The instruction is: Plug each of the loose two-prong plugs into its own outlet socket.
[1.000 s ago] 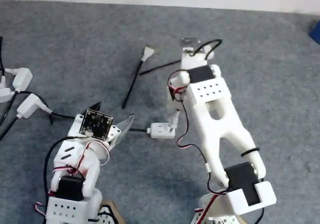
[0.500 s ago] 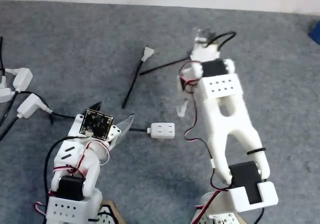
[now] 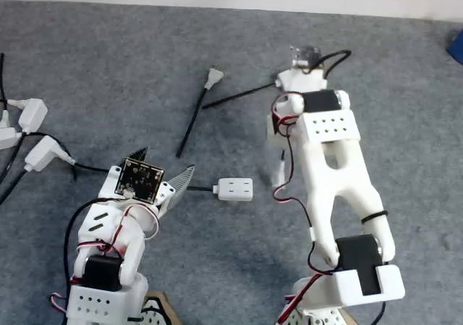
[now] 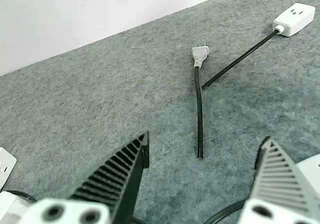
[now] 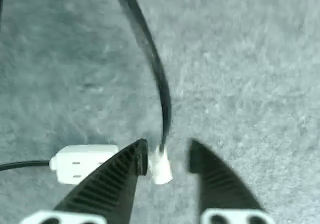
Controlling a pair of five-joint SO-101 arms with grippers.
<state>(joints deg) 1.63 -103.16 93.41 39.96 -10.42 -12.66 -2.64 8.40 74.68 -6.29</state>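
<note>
White adapters (image 3: pixel 43 153), perhaps two, lie well apart from the outlet socket (image 3: pixel 235 189).

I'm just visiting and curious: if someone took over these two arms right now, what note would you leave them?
Left gripper: jaws open, empty, near the white socket.
Right gripper: over a white plug beside that socket; grip unclear.
A second plug lies loose farther out; a second socket sits empty too.
Done: nothing plugged in. To do: both plugs.
</note>
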